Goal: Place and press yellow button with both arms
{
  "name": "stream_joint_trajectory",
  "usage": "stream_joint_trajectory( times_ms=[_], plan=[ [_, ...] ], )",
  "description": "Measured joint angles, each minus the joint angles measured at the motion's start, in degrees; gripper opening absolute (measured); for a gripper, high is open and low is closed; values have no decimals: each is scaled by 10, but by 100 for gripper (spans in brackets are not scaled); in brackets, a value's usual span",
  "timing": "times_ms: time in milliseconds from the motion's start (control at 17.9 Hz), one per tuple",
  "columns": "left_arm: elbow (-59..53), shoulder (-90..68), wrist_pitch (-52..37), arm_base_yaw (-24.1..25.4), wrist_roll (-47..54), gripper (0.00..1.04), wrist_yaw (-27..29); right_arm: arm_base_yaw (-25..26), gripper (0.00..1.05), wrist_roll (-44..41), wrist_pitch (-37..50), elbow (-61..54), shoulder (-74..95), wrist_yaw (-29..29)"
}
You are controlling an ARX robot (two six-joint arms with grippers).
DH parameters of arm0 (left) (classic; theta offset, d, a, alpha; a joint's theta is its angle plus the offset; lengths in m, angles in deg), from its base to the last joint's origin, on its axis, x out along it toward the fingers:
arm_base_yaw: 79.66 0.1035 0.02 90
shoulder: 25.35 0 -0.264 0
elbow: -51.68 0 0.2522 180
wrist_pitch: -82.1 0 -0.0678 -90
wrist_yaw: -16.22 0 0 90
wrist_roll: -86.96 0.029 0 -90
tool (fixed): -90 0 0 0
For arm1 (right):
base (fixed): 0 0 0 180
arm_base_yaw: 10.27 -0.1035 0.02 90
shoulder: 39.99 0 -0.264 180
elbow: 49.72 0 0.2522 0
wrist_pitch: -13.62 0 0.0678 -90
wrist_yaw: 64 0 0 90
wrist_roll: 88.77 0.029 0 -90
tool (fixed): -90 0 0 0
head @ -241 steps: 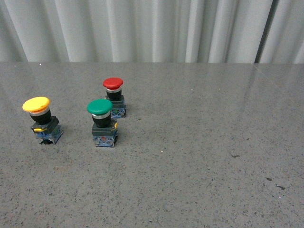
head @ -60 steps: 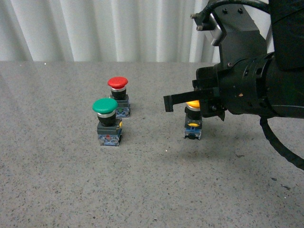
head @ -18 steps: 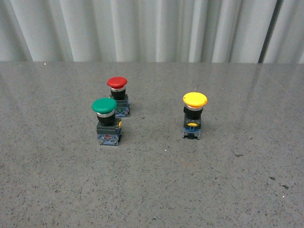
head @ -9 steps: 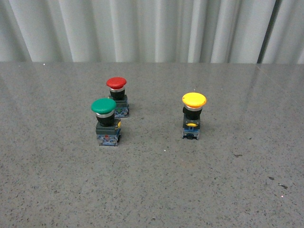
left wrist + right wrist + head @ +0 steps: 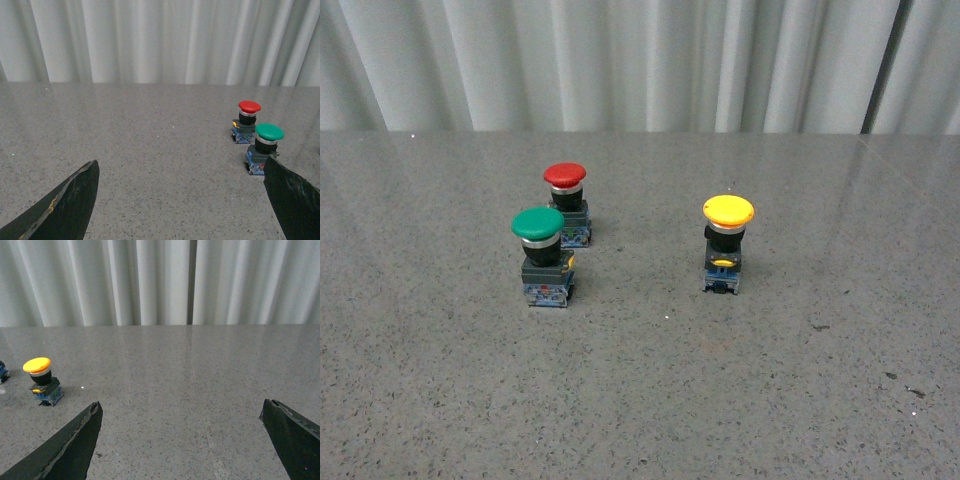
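Fingers of either arm are out of sight in the front view, where the yellow button (image 5: 728, 243) stands upright on the grey table (image 5: 640, 400), well apart to the right of the green button (image 5: 541, 256) and red button (image 5: 566, 203). In the left wrist view the left gripper (image 5: 180, 200) has its fingers (image 5: 65, 205) spread wide, holding nothing. In the right wrist view the right gripper (image 5: 182, 440) is likewise spread and empty, far from the yellow button (image 5: 41, 380).

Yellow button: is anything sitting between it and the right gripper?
Nothing visible. In the right wrist view only bare table lies between the open right gripper and the yellow button.
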Motion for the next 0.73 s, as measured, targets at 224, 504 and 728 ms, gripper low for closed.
stream_joint_trajectory(
  times_ms=[224,504,728],
  plan=[
    [0,0,0,0,0,98,0,0,98,0,0,0,0,0],
    [0,0,0,0,0,98,0,0,98,0,0,0,0,0],
    [0,0,0,0,0,98,0,0,98,0,0,0,0,0]
  ],
)
